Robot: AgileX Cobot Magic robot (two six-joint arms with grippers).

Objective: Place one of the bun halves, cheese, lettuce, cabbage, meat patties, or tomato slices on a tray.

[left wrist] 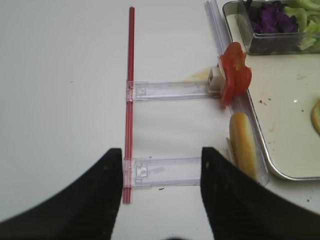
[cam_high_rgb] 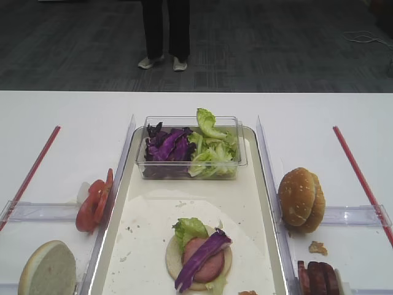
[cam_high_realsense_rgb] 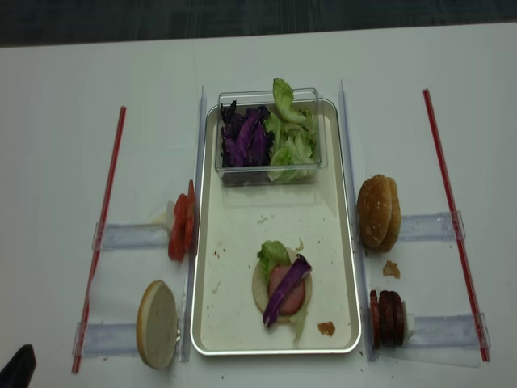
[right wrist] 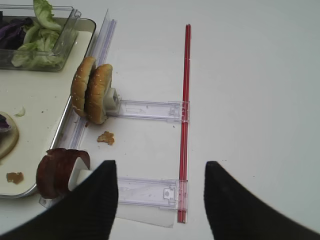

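Observation:
On the cream tray point(cam_high_rgb: 245, 190) lies a bun half point(cam_high_rgb: 174, 261) topped with lettuce point(cam_high_rgb: 187, 228), a meat patty point(cam_high_rgb: 214, 268) and a purple cabbage strip point(cam_high_rgb: 199, 255). Two bun halves point(right wrist: 92, 90) stand on edge right of the tray, with meat patties point(right wrist: 55, 172) nearer me. Left of the tray are tomato slices point(left wrist: 235, 75) and another bun half point(left wrist: 242, 145). No cheese is in view. My left gripper point(left wrist: 161, 152) hovers open over the left holder, holding nothing. My right gripper point(right wrist: 160, 165) is open and holds nothing above the right holder.
A clear tub point(cam_high_rgb: 190, 150) of cabbage shreds and lettuce sits at the tray's far end. Clear plastic holders point(left wrist: 165, 90) and red strips point(right wrist: 185, 115) lie on both sides. A crumb point(right wrist: 105, 137) lies near the right buns. A person's legs point(cam_high_rgb: 164, 31) stand beyond the table.

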